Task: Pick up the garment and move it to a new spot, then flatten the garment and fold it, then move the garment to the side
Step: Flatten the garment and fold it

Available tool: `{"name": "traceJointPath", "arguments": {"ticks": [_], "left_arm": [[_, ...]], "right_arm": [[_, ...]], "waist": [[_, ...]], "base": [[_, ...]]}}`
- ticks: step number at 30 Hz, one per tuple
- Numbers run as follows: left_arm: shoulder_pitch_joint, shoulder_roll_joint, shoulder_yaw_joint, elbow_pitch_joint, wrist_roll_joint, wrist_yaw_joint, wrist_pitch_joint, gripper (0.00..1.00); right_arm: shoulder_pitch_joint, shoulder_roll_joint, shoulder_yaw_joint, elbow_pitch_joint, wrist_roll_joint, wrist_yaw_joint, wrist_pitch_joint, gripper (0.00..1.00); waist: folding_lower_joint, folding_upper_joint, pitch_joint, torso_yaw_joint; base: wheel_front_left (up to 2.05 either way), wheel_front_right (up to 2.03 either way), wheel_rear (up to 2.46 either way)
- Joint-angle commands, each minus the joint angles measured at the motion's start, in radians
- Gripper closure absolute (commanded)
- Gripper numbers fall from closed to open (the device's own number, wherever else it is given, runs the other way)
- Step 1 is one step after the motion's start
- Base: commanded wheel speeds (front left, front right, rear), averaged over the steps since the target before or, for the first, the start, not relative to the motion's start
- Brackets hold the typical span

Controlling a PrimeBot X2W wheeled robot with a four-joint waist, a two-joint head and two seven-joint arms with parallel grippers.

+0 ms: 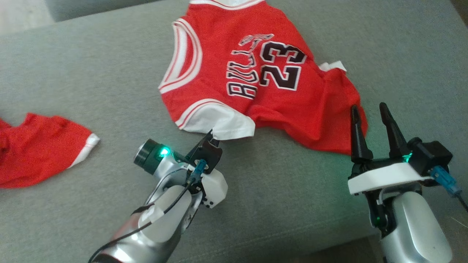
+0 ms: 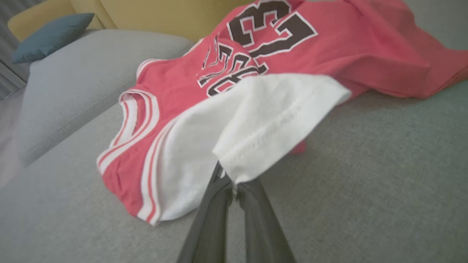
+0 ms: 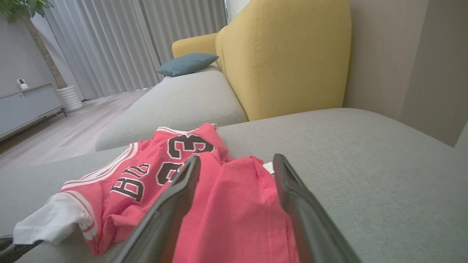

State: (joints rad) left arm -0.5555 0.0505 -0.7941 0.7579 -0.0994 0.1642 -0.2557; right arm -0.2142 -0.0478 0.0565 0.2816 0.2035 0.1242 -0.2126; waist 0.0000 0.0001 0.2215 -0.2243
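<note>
The garment point(image 1: 256, 73) is a red jersey with white trim and black lettering, lying rumpled on the grey cushion point(image 1: 292, 190). My left gripper point(image 1: 212, 137) is shut on the corner of its white sleeve point(image 1: 223, 124). In the left wrist view the pinched sleeve point(image 2: 270, 117) is lifted off the cushion above the gripper point(image 2: 232, 184). My right gripper point(image 1: 368, 107) stands open at the garment's near right hem. In the right wrist view the red cloth point(image 3: 226, 204) lies between its spread fingers point(image 3: 292, 197).
A second red cloth piece point(image 1: 40, 149) with white trim lies at the far left of the cushion. A yellow sofa back point(image 3: 285, 54) and a blue pillow point(image 3: 186, 63) stand beyond the garment. The cushion's front edge point(image 1: 329, 244) runs near my arms.
</note>
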Motion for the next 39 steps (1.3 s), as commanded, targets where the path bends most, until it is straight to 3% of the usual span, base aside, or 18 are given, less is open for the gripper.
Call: {"name": "traceJointPath", "arguments": {"ticks": [1, 5, 12, 18, 25, 31, 32, 33, 34, 39], "left_arm": [[-0.014, 0.023, 0.027, -0.042, 0.01, 0.012, -0.006, 1.0], [-0.001, 0.072, 0.021, -0.094, 0.035, 0.026, -0.006, 1.0], [-0.027, 0.206, -0.007, -0.203, 0.12, 0.045, -0.006, 1.0], [-0.06, 0.298, -0.115, -0.292, 0.242, -0.014, 0.038, 1.0], [-0.019, 0.262, -0.266, -0.288, 0.304, -0.119, 0.122, 1.0], [-0.012, 0.183, -0.292, -0.175, 0.294, -0.113, 0.135, 1.0], [-0.014, 0.172, -0.287, -0.16, 0.288, -0.106, 0.132, 0.73], [-0.016, 0.164, -0.282, -0.146, 0.283, -0.096, 0.129, 0.16], [-0.018, 0.159, -0.276, -0.133, 0.277, -0.089, 0.125, 0.0], [-0.016, 0.149, -0.256, -0.102, 0.245, -0.074, 0.102, 0.0]], "right_arm": [[-0.009, -0.002, 0.02, -0.024, -0.005, 0.007, -0.01, 0.0], [0.003, -0.002, 0.018, -0.012, -0.006, 0.007, -0.008, 0.0], [0.029, -0.002, 0.023, 0.011, 0.005, 0.007, -0.011, 0.0], [0.043, -0.002, 0.028, 0.026, 0.013, 0.007, -0.015, 0.0], [0.028, -0.002, 0.054, 0.028, 0.02, 0.007, -0.014, 0.0], [0.015, -0.002, 0.071, 0.024, 0.014, 0.007, -0.007, 0.0], [0.014, -0.002, 0.069, 0.022, 0.013, 0.007, -0.007, 0.0], [0.015, -0.002, 0.066, 0.021, 0.013, 0.007, -0.007, 0.0], [0.016, -0.002, 0.062, 0.02, 0.012, 0.007, -0.007, 0.0], [0.026, -0.002, 0.041, 0.021, 0.005, 0.007, -0.006, 0.0]], "waist": [[0.0, -0.0001, -0.032, 0.037], [0.0, -0.0001, -0.067, 0.081], [0.0, -0.0001, -0.116, 0.135], [0.0, -0.0001, -0.132, 0.153], [0.0, -0.0001, -0.109, 0.129], [0.0, -0.0001, -0.084, 0.095], [0.0, -0.0001, -0.083, 0.094], [0.0, -0.0001, -0.081, 0.094], [0.0, -0.0001, -0.081, 0.096], [0.0, -0.0001, -0.088, 0.122]], "base": [[0.0, 0.0, 0.0], [0.0, 0.0, 0.0], [0.0, 0.0, 0.0], [0.0, 0.0, 0.0], [0.0, 0.0, 0.0], [0.0, 0.0, 0.0], [0.0, 0.0, 0.0], [0.0, 0.0, 0.0], [0.0, 0.0, 0.0], [0.0, 0.0, 0.0]]}}
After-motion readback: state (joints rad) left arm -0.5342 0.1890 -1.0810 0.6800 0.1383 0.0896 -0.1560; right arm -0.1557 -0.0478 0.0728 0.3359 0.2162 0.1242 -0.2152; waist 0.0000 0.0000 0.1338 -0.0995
